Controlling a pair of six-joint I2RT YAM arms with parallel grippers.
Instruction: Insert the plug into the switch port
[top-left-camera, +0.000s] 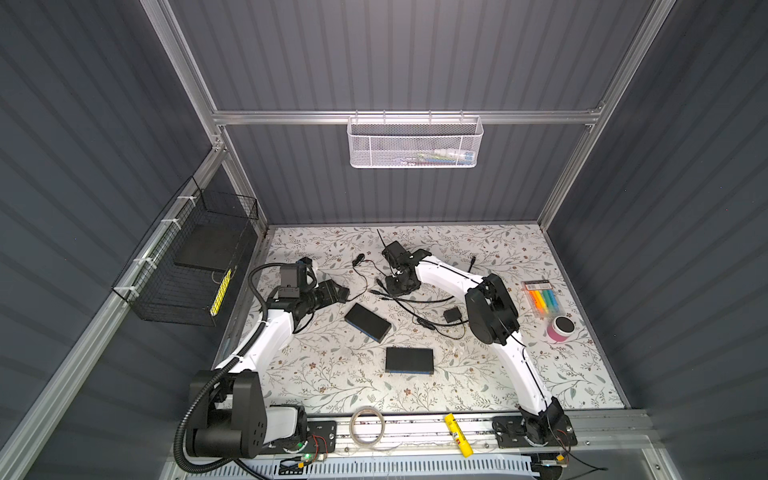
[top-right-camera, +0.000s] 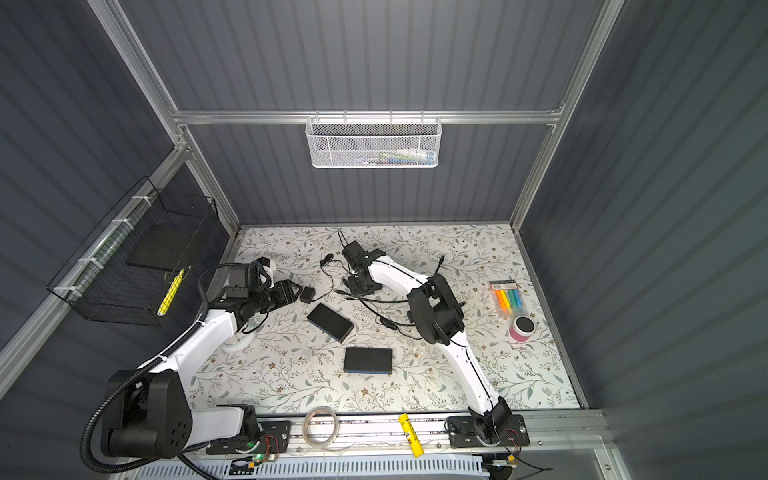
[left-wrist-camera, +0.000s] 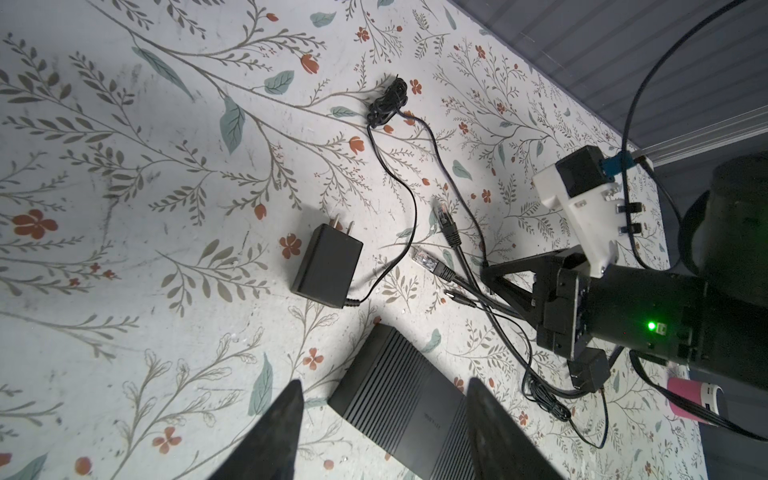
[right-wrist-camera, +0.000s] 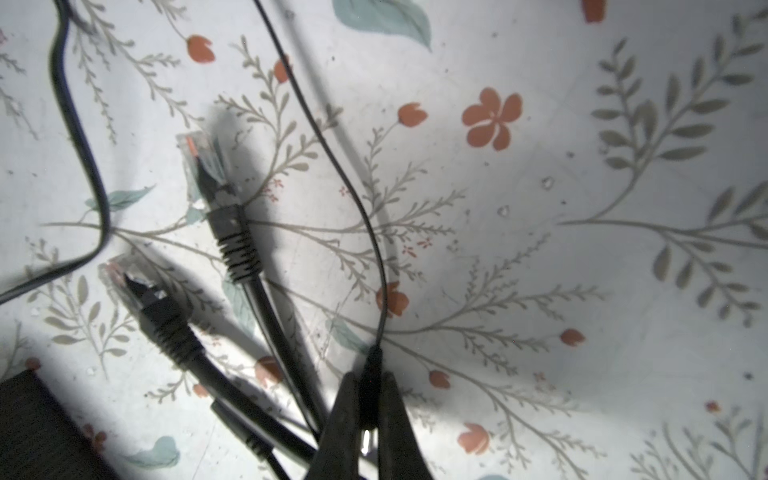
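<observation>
The right gripper (right-wrist-camera: 370, 380) pinches a slim black plug (right-wrist-camera: 373, 357) just above the table (right-wrist-camera: 582, 249) — probably a power plug, though it is blurred. The left gripper (left-wrist-camera: 384, 381) hangs partly open over a switch (left-wrist-camera: 399, 415).

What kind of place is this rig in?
Probably an enclosed robot test cell, not a home: grey panel walls on an aluminium frame, two arms bolted to a front rail, hanging mesh basket.
</observation>
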